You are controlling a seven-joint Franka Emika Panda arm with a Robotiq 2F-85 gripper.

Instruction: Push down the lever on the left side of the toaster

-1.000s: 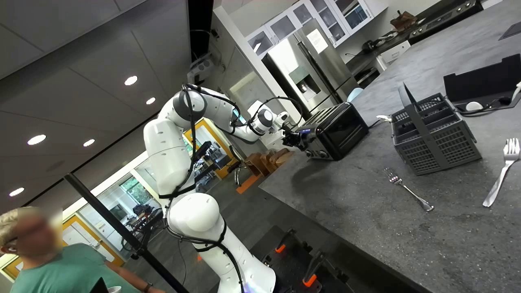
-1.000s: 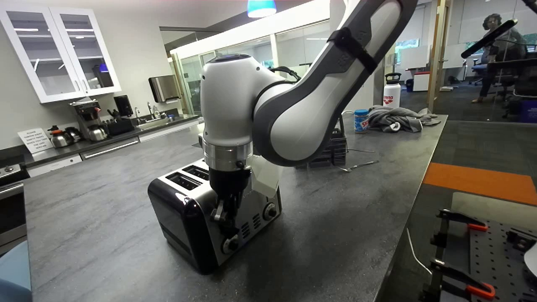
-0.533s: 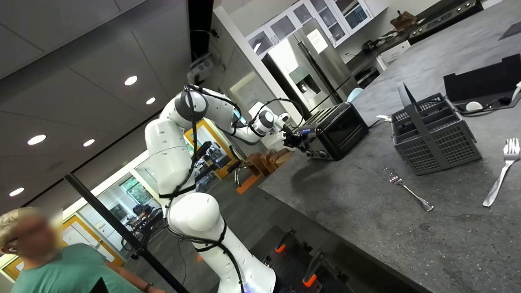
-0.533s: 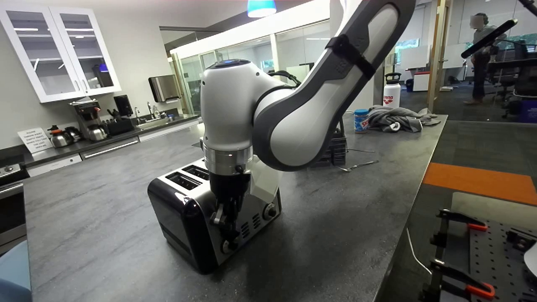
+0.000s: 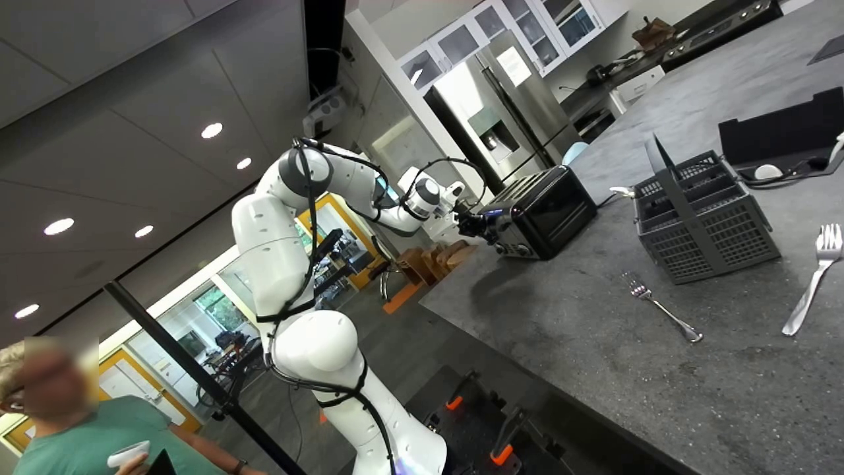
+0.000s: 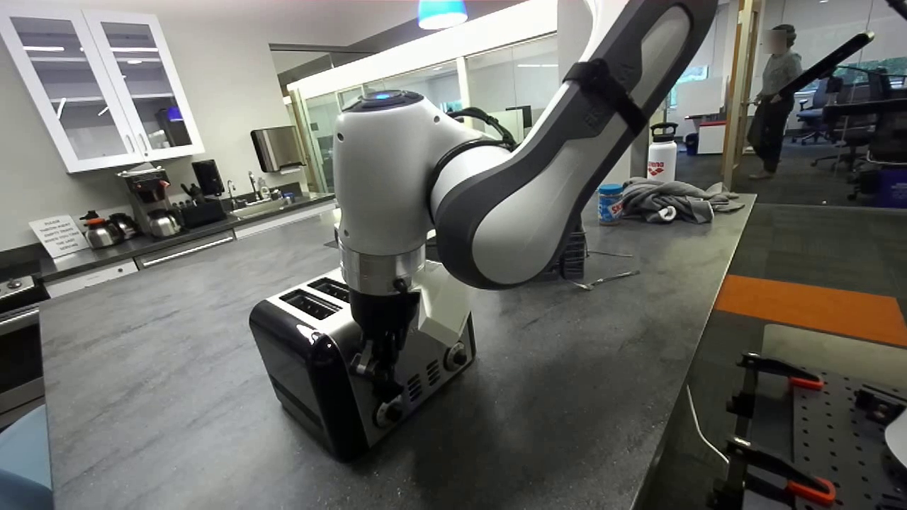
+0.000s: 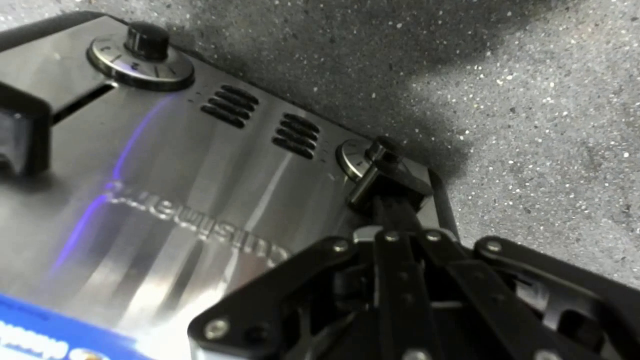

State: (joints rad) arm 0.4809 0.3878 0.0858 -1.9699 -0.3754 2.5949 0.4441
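- In an exterior view, near and left of middle on the grey counter [image 6: 545,397]: a black-and-steel toaster [image 6: 329,382]; in an exterior view, to the left of a slatted basket [image 5: 709,224].
- In the wrist view, with lettering [image 7: 202,225] upside down and so with the toaster's left side at the right: the left lever [image 7: 397,182], seemingly low, just beside the left dial [image 7: 351,159].
- At the left in the wrist view, for comparison: the right lever [image 7: 30,130], apart from the right dial [image 7: 142,64], with a bare slot [image 7: 82,102] between.
- Step in hand, as judged: pushing the left lever down, probably at or close to the bottom of travel; cannot tell if latched.
- Next, as judged: press straight down to the stop without slipping off or bearing on the left dial, then lift away.
- About the jaws: clenched together, with no gap visible and apparently nothing grasped; end-on against the left lever, seemingly touching, though too dark for certainty.
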